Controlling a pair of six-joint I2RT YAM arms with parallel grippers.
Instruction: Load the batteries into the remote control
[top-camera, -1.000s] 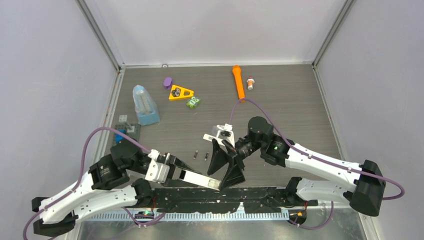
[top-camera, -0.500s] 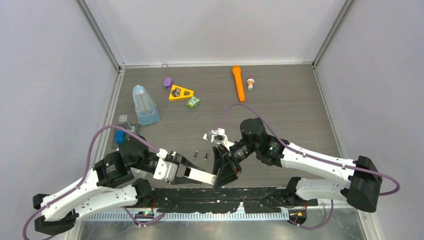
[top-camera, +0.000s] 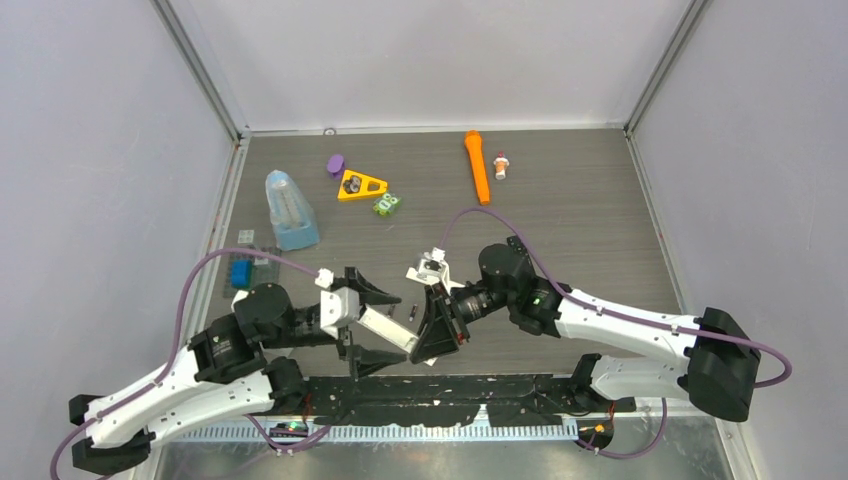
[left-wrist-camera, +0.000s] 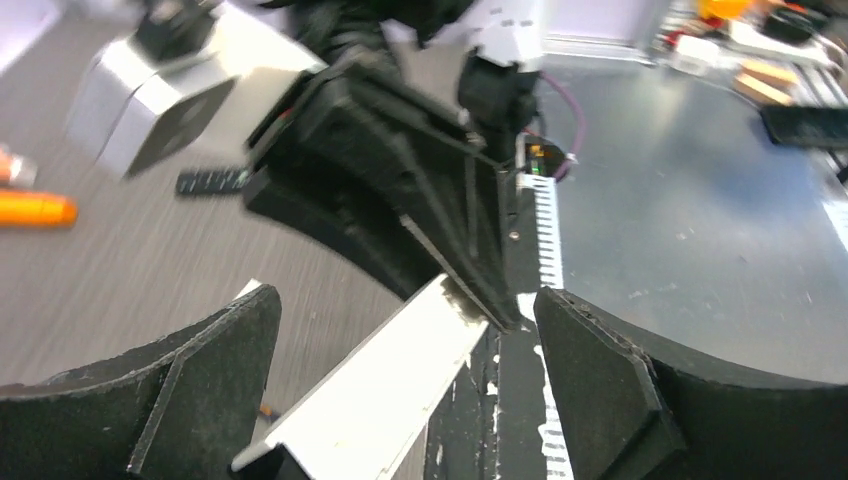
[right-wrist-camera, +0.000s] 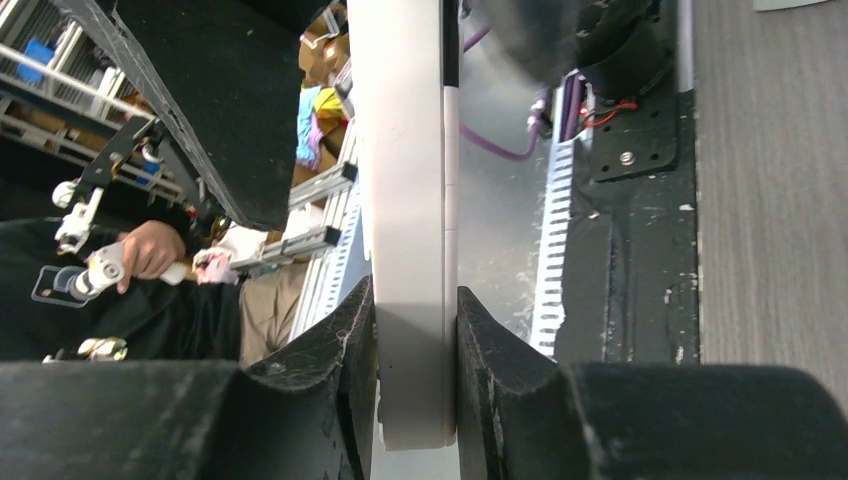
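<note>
The remote control (top-camera: 388, 329) is a slim white bar held above the near table edge. My right gripper (top-camera: 430, 336) is shut on its right end. In the right wrist view both pads press the flat sides of the remote control (right-wrist-camera: 405, 200), with the right gripper (right-wrist-camera: 415, 350) clamped on it. My left gripper (top-camera: 400, 325) is open, its fingers spread on either side of the bar without touching it. The left wrist view shows the remote control (left-wrist-camera: 390, 390) lying free between the wide left gripper (left-wrist-camera: 405, 330). One of the batteries (top-camera: 412, 309) lies on the table just behind the remote.
At the back lie an orange flashlight (top-camera: 477, 165), a small white and red item (top-camera: 501, 164), a yellow triangle (top-camera: 361, 185), a purple piece (top-camera: 335, 164) and a green block (top-camera: 387, 204). A clear blue container (top-camera: 290, 210) stands back left.
My right gripper closed on the remote's right end. My left gripper then let go and opened wide. The remote's left end swung away from the near edge.
</note>
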